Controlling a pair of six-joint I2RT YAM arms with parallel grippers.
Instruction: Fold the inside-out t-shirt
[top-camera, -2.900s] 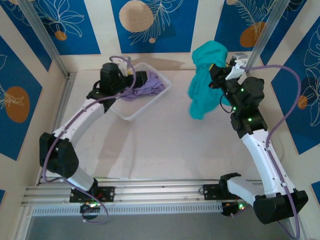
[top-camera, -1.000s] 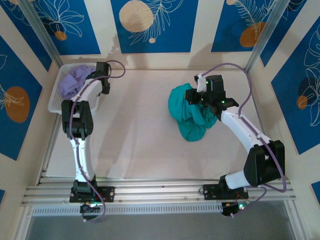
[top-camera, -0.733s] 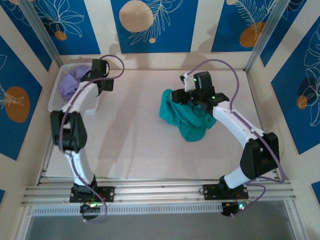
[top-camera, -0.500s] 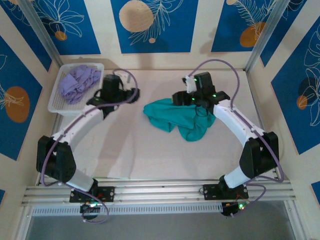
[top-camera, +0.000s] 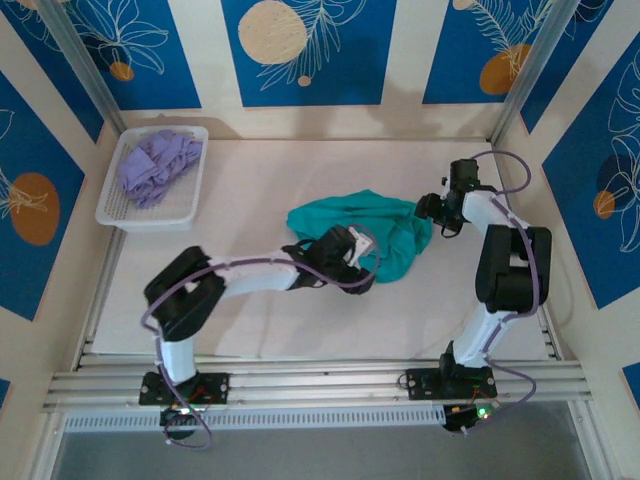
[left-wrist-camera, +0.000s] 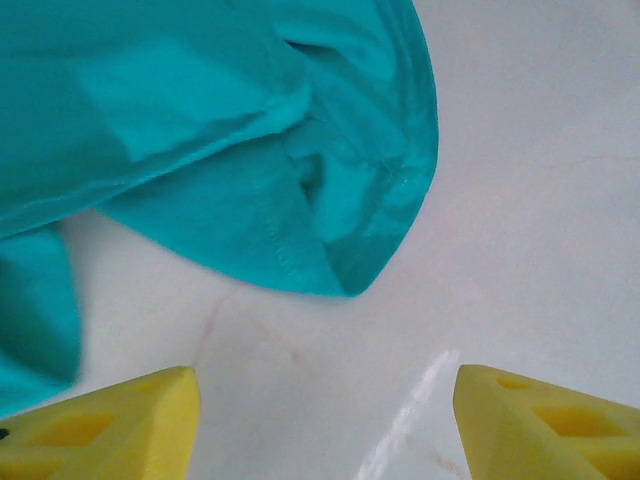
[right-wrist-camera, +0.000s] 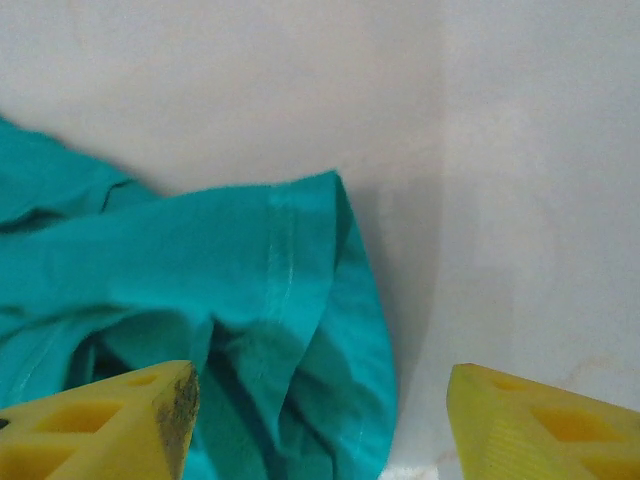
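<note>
1. Shirt (top-camera: 365, 228): teal, now lying on the table (top-camera: 250, 310) right of centre, a crumpled heap stretched left to right. A few seconds ago it hung in the air from the right gripper (top-camera: 432, 208) at the far right. Since then it has been lowered and dragged out leftward. It is not flat, has no fold yet, and no print is showing. Judgement: the drop-off is done and flattening comes next, so the task is still at an early stage.
2. Basket (top-camera: 150, 216): in the far-left corner, well apart from the shirt. Earlier it sat mid-table with the left gripper (top-camera: 362, 248) at it. The middle of the table is now free for spreading.
3. Purple garment (top-camera: 160, 165): inside the basket, not part of this job.
4. Left gripper (left-wrist-camera: 325, 430): has swung over from the basket to the shirt's near edge. The jaws are wide apart with nothing between them, only bare table. A rounded, hemmed corner of the shirt lies just ahead, clear of the fingers (left-wrist-camera: 100, 420).
5. Right gripper (right-wrist-camera: 320, 420): has let the shirt go and backed off to its right edge. The jaws are wide and hold nothing. A stitched hem lies ahead, and the fabric runs toward one finger (right-wrist-camera: 100, 415); whether they touch cannot be told.
6. Judgement: both grippers are free and sit at neighbouring edges, well placed to regrip and spread the shirt.
</note>
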